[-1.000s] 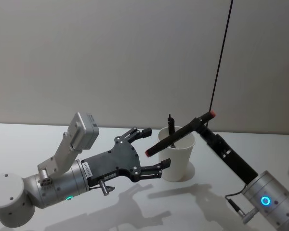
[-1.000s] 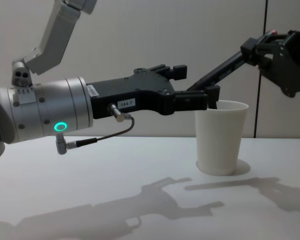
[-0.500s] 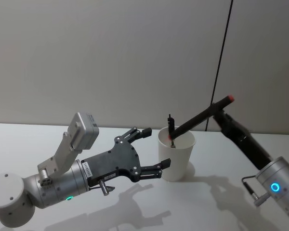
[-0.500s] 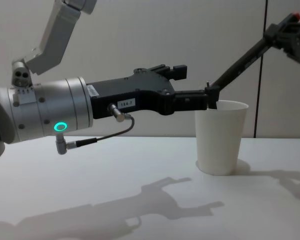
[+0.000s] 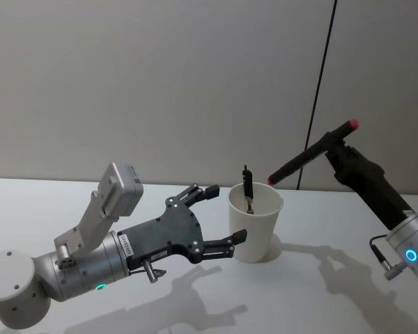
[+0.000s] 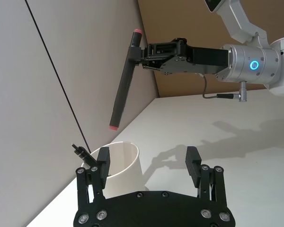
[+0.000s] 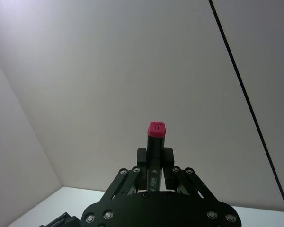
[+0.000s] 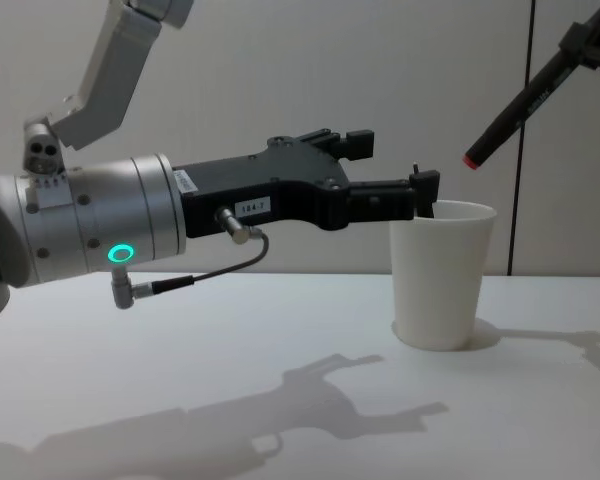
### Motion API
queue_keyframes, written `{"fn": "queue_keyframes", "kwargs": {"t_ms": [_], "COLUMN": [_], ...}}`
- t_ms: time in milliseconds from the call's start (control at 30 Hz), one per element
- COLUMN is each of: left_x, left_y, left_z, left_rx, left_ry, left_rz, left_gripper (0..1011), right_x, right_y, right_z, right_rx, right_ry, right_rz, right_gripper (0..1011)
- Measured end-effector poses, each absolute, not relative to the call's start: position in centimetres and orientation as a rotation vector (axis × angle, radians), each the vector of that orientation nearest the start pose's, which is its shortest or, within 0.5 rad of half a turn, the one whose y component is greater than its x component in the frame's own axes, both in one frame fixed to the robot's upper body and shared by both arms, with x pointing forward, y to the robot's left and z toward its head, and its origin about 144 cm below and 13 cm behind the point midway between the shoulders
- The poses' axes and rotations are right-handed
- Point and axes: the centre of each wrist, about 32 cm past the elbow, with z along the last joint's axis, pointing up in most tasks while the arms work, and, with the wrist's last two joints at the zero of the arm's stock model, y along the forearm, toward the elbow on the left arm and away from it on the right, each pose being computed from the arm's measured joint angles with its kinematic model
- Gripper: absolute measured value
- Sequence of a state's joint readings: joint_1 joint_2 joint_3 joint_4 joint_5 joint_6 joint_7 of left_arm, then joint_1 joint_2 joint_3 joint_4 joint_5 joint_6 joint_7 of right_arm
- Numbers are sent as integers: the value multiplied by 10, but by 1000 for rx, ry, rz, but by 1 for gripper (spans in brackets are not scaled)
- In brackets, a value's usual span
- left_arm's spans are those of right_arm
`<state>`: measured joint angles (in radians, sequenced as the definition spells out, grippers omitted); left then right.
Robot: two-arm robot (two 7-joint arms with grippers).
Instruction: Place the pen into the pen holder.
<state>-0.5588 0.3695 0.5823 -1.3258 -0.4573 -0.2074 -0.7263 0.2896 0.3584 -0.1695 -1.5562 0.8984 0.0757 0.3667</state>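
The black marker pen with red end caps [image 5: 311,151] is clamped in the right gripper [image 5: 341,152], held tilted above the white paper cup [image 5: 255,224] at two o'clock. The left gripper [image 5: 221,216] is spread open, empty, beside the cup. Judged step: insertion; the lower tip is to be aligned over the rim, then lowered.

There was one pen holder [image 5: 254,221], a plain white paper cup standing on the table [image 5: 70,209]. Two pens were counted: one thin dark pen [image 5: 247,186] stood inside the cup, its top rising above the rim, and one thick black pen with red ends [image 5: 312,151] hung tilted above and to the right of the cup. Two grippers were present: the left gripper [image 5: 225,218] just left of the cup, and the right gripper [image 5: 343,150] up to its right.
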Motion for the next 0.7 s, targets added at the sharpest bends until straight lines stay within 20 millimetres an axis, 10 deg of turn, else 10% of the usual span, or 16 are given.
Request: {"fn": "queue_keyframes", "kwargs": {"t_ms": [700], "left_x": [574], "left_y": [201], "left_z": [1233], "left_rx": [-68], "left_ry": [-302], "left_rz": [409], "left_gripper": [1003], "right_x": [539], "right_y": [-281], "right_z": [1253], "right_rx": [315], "right_ry": [66], "right_rz": [-912], "right_gripper": [195]}}
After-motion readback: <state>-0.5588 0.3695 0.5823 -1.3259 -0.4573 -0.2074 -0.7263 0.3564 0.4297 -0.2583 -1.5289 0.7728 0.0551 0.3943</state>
